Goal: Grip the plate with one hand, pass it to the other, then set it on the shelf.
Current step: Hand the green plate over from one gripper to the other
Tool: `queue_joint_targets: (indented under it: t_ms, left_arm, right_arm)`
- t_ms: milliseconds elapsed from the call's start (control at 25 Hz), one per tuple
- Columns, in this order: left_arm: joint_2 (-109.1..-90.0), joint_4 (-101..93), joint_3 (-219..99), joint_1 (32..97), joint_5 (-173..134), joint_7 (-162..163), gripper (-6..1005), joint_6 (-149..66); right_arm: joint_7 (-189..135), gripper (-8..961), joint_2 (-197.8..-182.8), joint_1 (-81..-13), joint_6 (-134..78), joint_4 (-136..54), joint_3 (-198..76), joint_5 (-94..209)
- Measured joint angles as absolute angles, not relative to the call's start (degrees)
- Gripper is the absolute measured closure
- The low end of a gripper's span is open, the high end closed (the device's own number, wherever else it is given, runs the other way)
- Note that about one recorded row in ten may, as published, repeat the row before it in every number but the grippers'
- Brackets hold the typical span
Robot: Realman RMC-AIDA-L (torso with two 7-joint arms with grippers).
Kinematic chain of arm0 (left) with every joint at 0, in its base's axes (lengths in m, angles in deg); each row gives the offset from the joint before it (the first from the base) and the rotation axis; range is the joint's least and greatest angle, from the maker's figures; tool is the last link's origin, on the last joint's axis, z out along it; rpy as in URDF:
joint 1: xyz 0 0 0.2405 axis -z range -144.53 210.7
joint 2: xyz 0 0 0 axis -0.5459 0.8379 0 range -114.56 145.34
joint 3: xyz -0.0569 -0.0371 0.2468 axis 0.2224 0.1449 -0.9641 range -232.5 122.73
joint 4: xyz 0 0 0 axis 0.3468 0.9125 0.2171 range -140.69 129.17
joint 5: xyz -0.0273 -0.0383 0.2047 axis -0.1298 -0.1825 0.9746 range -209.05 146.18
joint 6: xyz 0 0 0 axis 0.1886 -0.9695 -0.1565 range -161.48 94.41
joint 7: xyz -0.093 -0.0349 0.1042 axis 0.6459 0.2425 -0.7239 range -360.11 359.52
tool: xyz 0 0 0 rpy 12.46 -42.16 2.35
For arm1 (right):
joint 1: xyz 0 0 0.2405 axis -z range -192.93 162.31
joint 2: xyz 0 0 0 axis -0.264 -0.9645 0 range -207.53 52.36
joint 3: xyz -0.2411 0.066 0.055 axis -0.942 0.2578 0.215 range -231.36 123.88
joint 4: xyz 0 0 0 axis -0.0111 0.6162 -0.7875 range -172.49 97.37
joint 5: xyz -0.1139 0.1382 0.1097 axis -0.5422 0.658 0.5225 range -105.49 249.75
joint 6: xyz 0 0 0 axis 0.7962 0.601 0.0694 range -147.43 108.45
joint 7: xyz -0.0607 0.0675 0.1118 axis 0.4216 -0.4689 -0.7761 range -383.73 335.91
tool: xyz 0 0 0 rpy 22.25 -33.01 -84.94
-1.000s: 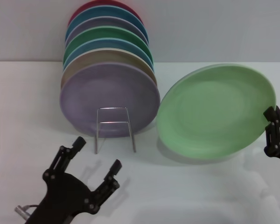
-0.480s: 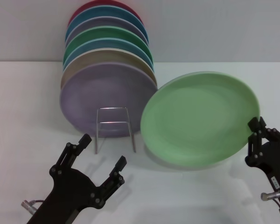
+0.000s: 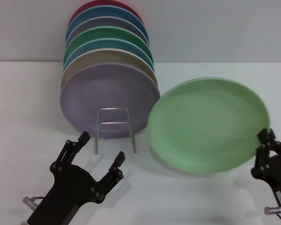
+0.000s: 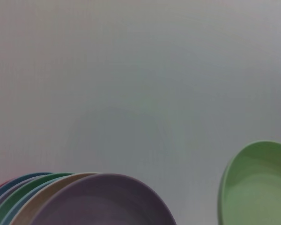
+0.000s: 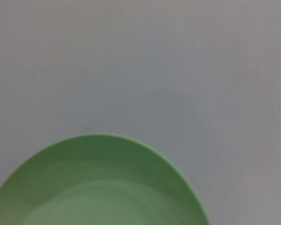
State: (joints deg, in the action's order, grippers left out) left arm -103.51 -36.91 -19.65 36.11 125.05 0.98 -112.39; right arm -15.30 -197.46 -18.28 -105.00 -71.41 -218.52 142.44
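Observation:
The light green plate (image 3: 208,124) hangs tilted above the table, to the right of the rack, its face turned toward me. My right gripper (image 3: 266,140) is shut on its lower right rim. At the lower left my left gripper (image 3: 102,147) stands open with nothing between its fingers, a short way left of and below the plate. The wire shelf (image 3: 114,123) holds a row of upright plates. The left wrist view shows the plate (image 4: 255,190) beside the rack's lilac plate (image 4: 103,204). The plate (image 5: 103,187) fills the lower part of the right wrist view.
Several plates stand on edge in the rack, with a lilac plate (image 3: 110,96) at the front and tan, blue, dark green and red ones behind it. A pale wall (image 3: 215,28) rises behind the white table (image 3: 23,108).
The right gripper carried the green plate left toward the rack and lower, then drifted slightly back right. The left gripper sank a little toward the plate and stayed open.

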Motion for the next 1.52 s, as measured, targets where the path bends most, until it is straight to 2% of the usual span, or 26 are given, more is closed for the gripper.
queue_joint_targets:
  t_ms: [440, 1520]
  left_arm:
    - [-103.69, -39.73, -21.80, 35.85, 124.91, -3.19, 138, -108.99]
    - [-103.28, -47.14, -22.75, 37.25, 124.92, -4.41, 138, -98.20]
  right_arm:
    - [-10.56, 936, -197.46, -14.89, -107.86, -72.53, -219.41, 144.71]
    - [-7.12, 935, -197.47, -15.24, -106.84, -73.33, -219.50, 142.04]
